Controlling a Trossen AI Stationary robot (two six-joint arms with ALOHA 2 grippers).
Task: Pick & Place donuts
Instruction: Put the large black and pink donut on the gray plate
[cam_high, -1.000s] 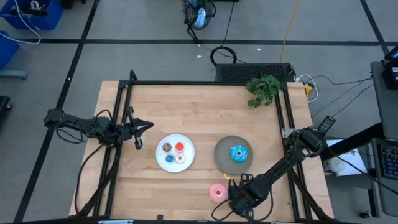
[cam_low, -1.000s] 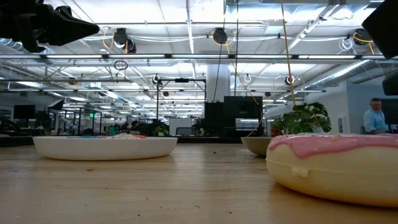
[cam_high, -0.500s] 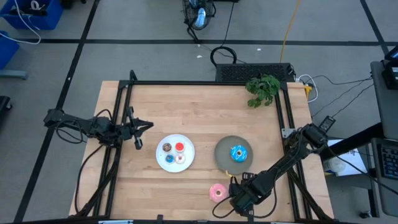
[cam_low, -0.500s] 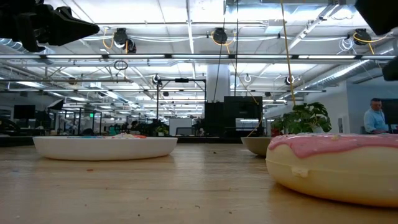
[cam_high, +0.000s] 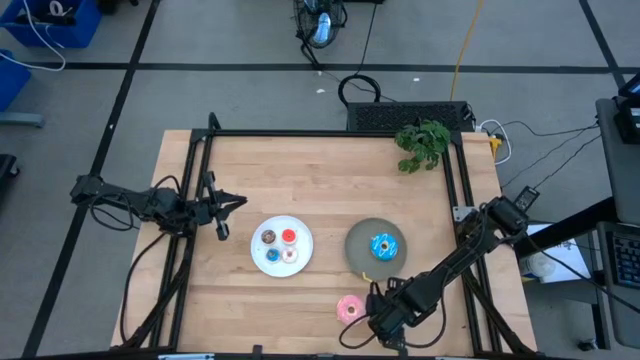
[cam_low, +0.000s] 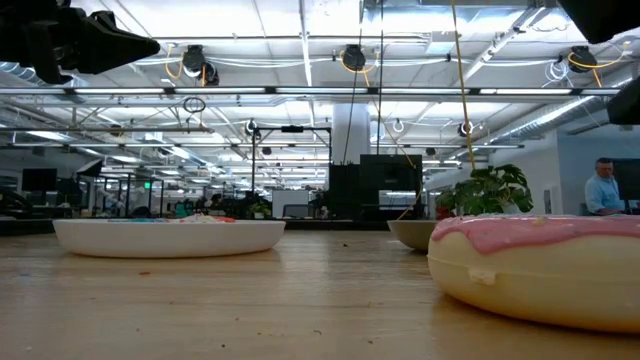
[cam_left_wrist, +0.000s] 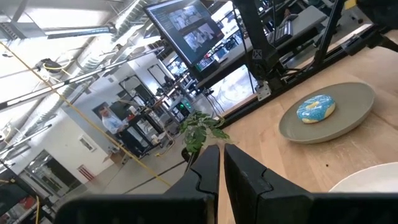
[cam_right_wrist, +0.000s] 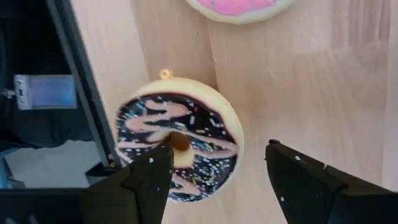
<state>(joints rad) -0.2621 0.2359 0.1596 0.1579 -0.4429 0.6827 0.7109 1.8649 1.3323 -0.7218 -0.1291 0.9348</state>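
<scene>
My right gripper (cam_right_wrist: 217, 152) is open and points down over the chocolate donut (cam_right_wrist: 180, 146), which lies flat on the wood at the table's near edge. One finger (cam_right_wrist: 149, 180) stands over the donut's ring, the other (cam_right_wrist: 298, 180) beside it over bare wood. In the high view this gripper (cam_high: 385, 318) hides that donut. The pink donut (cam_high: 350, 308) lies just left of it. The blue sprinkled donut (cam_high: 383, 246) rests on the grey plate (cam_high: 360, 255). Several tiny donuts sit on the white plate (cam_high: 270, 262). My left gripper (cam_high: 222, 215) is shut and waits near the table's left edge.
A potted green plant (cam_high: 422, 142) stands at the far right corner. Black frame rails run along the table's sides (cam_high: 195, 180) and beside the chocolate donut (cam_right_wrist: 81, 93). Bare wood lies between the plates and the far edge. A person (cam_low: 603, 188) stands in the room behind.
My right arm has shifted a little toward the table's left and slightly upward over the near edge. The donuts and plates have stayed where they were.
</scene>
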